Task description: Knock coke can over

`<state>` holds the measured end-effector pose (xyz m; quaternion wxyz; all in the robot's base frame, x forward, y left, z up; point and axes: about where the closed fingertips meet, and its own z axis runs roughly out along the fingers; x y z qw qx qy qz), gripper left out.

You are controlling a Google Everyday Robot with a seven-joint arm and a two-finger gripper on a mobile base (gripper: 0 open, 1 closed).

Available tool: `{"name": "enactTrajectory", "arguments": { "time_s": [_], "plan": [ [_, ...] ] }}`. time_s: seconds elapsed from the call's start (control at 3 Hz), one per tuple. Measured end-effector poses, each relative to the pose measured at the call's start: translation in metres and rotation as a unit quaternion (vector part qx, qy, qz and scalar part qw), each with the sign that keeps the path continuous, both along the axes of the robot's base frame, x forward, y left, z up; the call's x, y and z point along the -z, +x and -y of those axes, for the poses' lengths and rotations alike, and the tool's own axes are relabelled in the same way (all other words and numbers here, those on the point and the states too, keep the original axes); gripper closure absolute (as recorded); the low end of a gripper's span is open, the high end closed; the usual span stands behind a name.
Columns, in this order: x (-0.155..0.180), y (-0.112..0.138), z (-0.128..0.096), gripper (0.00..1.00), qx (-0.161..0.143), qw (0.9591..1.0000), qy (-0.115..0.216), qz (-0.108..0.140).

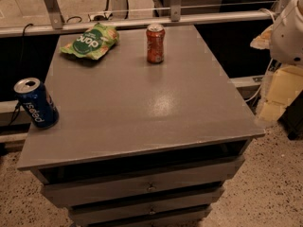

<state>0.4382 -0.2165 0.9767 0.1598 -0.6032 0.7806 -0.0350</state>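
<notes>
On the grey bench (142, 103), drawers underneath, nothing is toppled yet. Off its right edge, alongside the far half, the white arm housing (289, 30) hangs with what looks like the pale gripper (278, 94) below it, clear of the top. The gripper is open. Green chip bag (91, 41) lies flat at the far-left corner. Blue can (36, 103) stands at the left edge, near the front-left corner. Coke can (155, 43) stands upright in the far half, roughly mid-width, right of the bag and not touching it.

Risks, my read:
- The can sits in the far half, so a push from the front could slide it towards the back instead of tipping it.
- Low contact would likely slide it. Hit it high.
- A sweep in from the right that overshoots ploughs into the bag.
- Blue can is well apart, unlikely to get hit.

Coke can vs gripper: well apart. The can is to the gripper's left and nearer the far edge, with bare bench between.
</notes>
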Motion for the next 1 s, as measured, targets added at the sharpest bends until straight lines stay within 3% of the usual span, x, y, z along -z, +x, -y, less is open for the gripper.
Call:
{"name": "enactTrajectory", "arguments": {
  "time_s": [0.67,1.0],
  "plan": [
    [0.013,0.015,0.001,0.0,-0.002,0.9999,0.015,0.0],
    [0.029,0.055,-0.001,0.0,0.001,0.9992,0.038,0.014]
  ]
}}
